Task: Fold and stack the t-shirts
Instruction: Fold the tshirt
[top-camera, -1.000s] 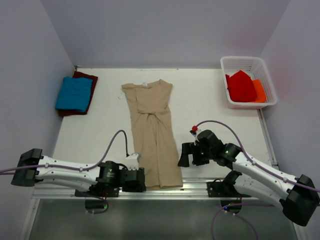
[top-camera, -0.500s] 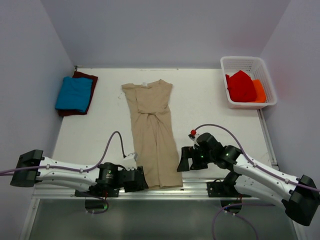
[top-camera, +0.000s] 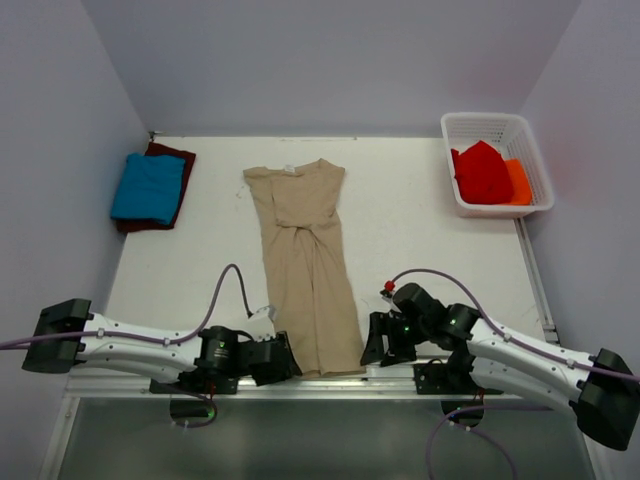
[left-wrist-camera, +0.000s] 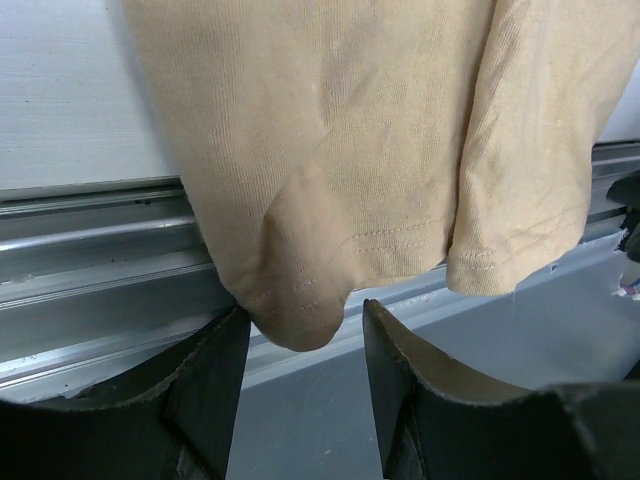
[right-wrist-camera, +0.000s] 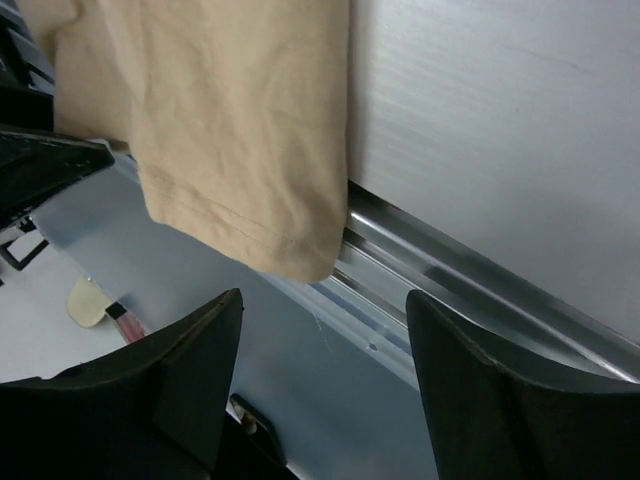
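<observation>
Left claw (left-wrist-camera: 303, 335), spread, brackets the left hem corner of the tan soft-cloth short-sleeved t-shirt (top-camera: 305, 270) lying lengthwise mid-counter (top-camera: 420, 230), while the right claw (right-wrist-camera: 325, 297), newly lowered to the right hem corner, narrows but remains spread, apparently readying a two-handed hem lift.

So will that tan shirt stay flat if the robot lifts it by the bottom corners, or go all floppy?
Probably floppy: the tan shirt droops over the table edge, its hem sagging in a soft bulge. It is likely light, being thin, wrinkled cloth. Pushed, it should bunch or slide rather than roll, since it lies flat.
</observation>
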